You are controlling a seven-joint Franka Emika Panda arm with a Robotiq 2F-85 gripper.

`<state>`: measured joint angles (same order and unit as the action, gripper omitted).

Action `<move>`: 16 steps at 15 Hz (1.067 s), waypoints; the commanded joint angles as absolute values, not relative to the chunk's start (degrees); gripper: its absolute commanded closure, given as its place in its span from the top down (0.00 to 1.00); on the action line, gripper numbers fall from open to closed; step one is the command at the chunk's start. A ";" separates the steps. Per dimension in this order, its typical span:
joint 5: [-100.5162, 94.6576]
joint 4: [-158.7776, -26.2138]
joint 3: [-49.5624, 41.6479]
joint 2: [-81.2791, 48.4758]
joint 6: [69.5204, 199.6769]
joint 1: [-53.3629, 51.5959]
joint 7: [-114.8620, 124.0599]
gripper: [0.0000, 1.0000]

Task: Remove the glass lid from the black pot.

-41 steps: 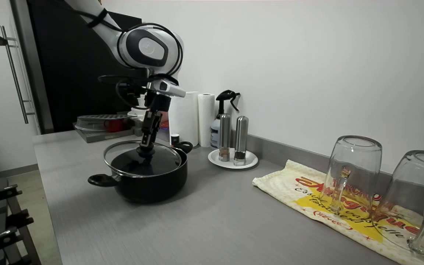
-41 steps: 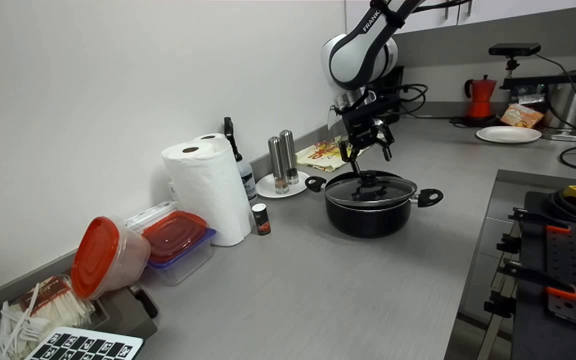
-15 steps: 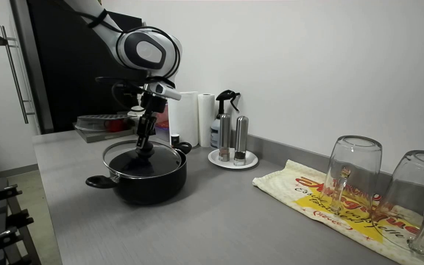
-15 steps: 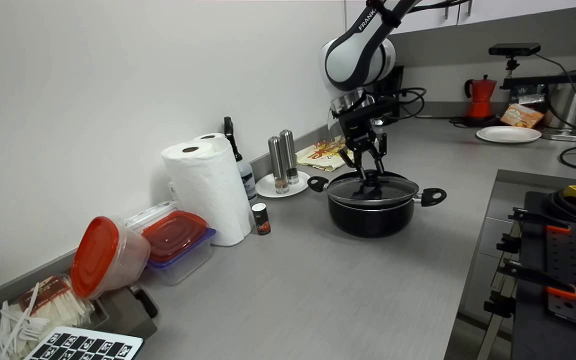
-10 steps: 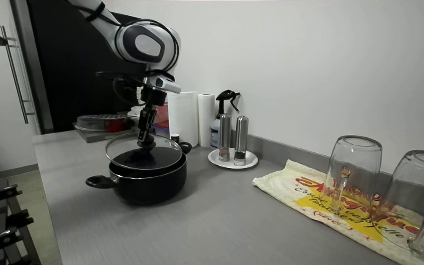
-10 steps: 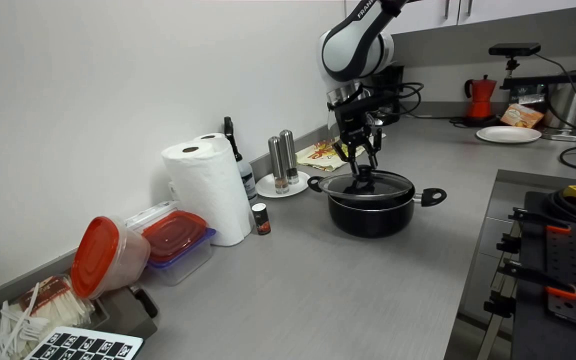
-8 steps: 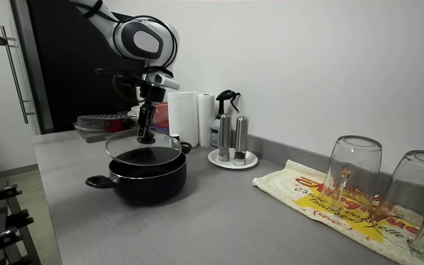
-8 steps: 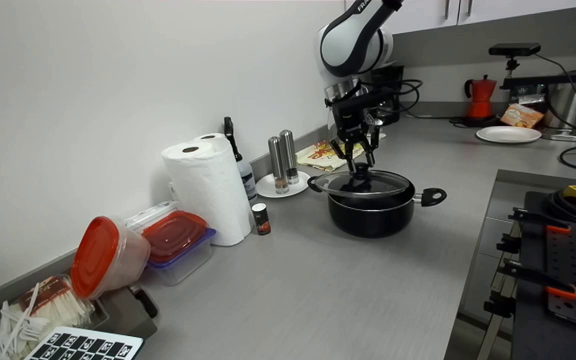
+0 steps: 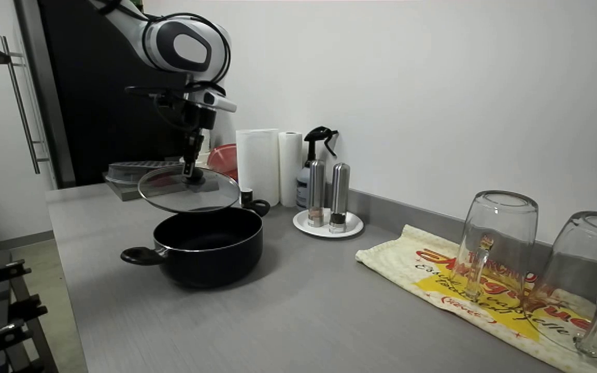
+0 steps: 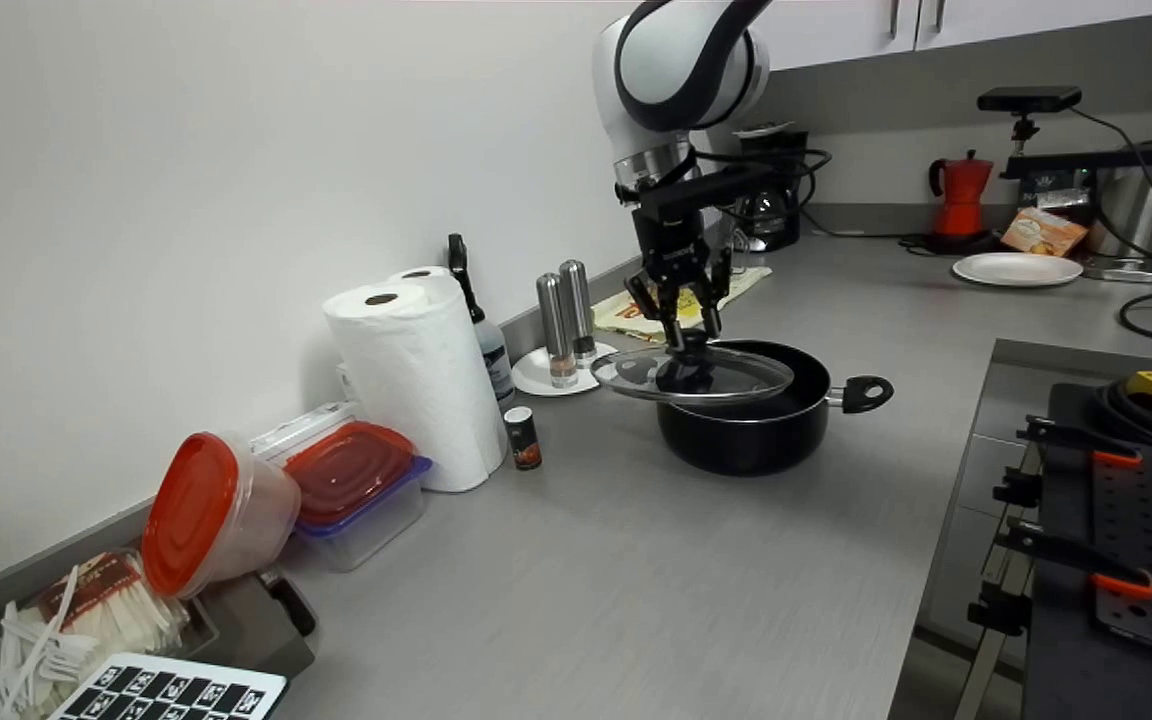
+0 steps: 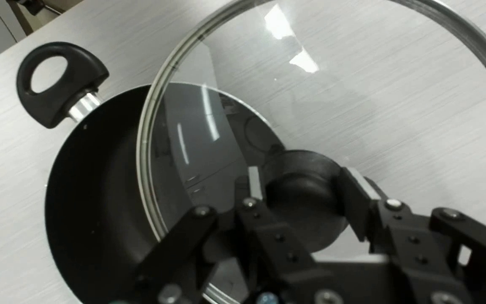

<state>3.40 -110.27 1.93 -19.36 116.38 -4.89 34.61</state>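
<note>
The glass lid (image 9: pixel 215 197) hangs above the black pot (image 9: pixel 215 267) and off to one side of it, slightly tilted. My gripper (image 11: pixel 304 181) is shut on the lid's black knob (image 11: pixel 306 207), a pad on either side of it in the wrist view. In an exterior view the lid (image 10: pixel 741 380) overlaps part of the pot's opening, while the far rim and the inside of the pot (image 10: pixel 801 385) lie uncovered. Through the glass, part of the pot's rim shows in the wrist view. The pot stands upright on the counter, dark inside.
Near the lid's side stand a small spice jar (image 10: pixel 522 440), paper towel rolls (image 10: pixel 416 390) and two metal mills on a white plate (image 10: pixel 591 375). Plastic tubs (image 10: pixel 356 500) sit farther along the wall. Upturned glasses (image 9: pixel 500 233) rest on a cloth (image 9: pixel 417 259).
The gripper, wide apart at first, has shut on the knob. Since then the lid has risen off the pot and shifted sideways toward the paper towels. The pot has barely moved.
</note>
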 commanded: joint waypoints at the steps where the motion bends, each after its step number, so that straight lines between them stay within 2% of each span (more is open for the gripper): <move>1: 3.89 -111.57 3.95 -16.51 117.62 -8.21 32.32 0.22; 8: -1.64 -115.24 7.49 -16.60 131.40 -15.83 32.09 0.22; 16: -15.98 -127.06 7.22 -17.90 145.73 -22.24 31.61 0.22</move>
